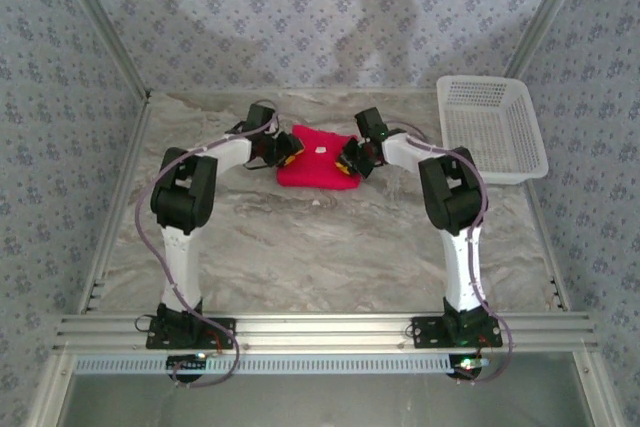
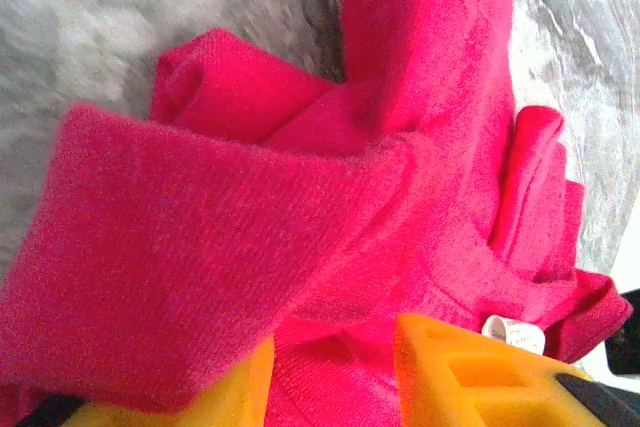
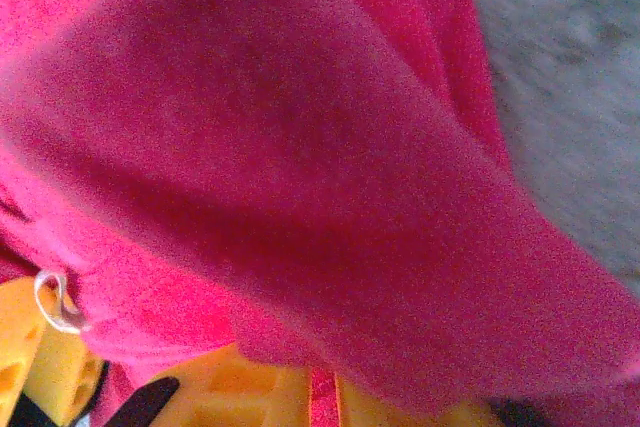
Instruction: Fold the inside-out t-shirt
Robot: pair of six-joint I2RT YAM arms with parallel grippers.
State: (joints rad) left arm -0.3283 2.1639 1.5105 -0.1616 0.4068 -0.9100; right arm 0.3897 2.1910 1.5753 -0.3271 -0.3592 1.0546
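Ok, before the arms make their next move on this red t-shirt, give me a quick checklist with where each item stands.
1. Left gripper holds the t-shirt: not ok, its fingers are opening.
2. Right gripper has a firm hold: cannot tell, cloth drapes over its fingers.
3. Both grippers at opposite edges of the shirt: ok.
4. Fabric lying flat: not ok, it is bunched in thick folds.
5. White tag in sight: ok.
6. Basket out of the way: ok, it stands apart at the far right.
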